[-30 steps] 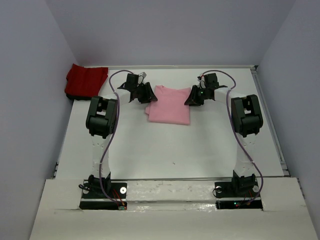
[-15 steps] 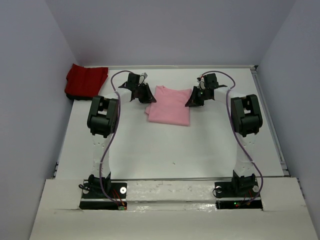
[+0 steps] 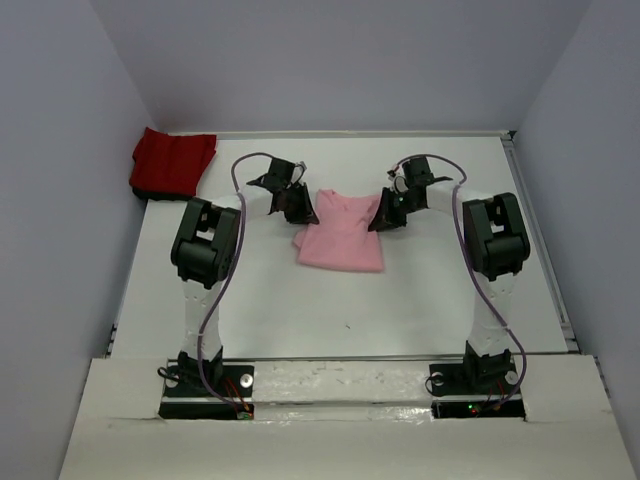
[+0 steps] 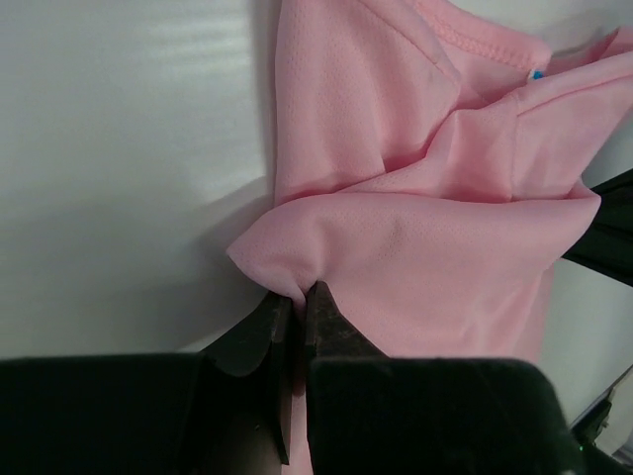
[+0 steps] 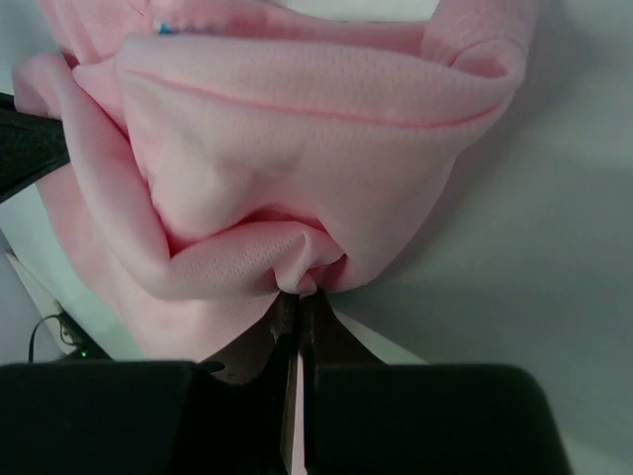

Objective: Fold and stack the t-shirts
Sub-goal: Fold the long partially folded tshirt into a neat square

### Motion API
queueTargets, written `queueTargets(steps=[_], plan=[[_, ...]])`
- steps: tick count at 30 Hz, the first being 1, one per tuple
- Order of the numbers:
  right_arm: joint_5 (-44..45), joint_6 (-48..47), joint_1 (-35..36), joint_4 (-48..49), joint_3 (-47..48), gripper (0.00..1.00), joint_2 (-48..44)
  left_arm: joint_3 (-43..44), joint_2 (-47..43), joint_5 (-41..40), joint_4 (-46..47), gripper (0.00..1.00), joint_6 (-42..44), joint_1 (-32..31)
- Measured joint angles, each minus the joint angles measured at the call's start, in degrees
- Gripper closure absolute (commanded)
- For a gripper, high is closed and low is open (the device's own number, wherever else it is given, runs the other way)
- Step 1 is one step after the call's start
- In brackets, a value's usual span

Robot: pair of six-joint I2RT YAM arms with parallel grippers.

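Pinching the light pink short-sleeved cloth t-shirt (image 3: pixel 342 240) at its left and right edges, both arms hold it mid-table. Left gripper (image 4: pixel 297 297): jaws nearly closed on a bunched fold at the shirt's left edge. Right gripper (image 5: pixel 299 297): jaws pressed almost together on a puckered fold at the right edge. The shirt lies partly folded on the white table (image 3: pixel 350 300), its far edge rumpled beyond the grippers. The deep red cloth t-shirt (image 3: pixel 172 162) sits at the far-left corner, well apart. Risks:
- The thin pinches could slip if the arms pull apart.
- Uneven travel would skew the fold.
- Extra layers caught in the jaws could drag and undo it.
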Motion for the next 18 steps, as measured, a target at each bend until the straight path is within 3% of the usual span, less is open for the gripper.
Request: queueTargets(steps=[12, 18], plan=[[0.4, -1.0, 5.2, -7.3, -18.7, 1.00, -13.5, -23.6, -17.0, -1.9, 0.1, 0.91, -4.3, -5.0], [1.8, -1.5, 5.2, -12.4, -24.5, 1.00, -19.9, -29.3, -22.1, -2.4, -1.9, 0.93, -6.5, -5.2]])
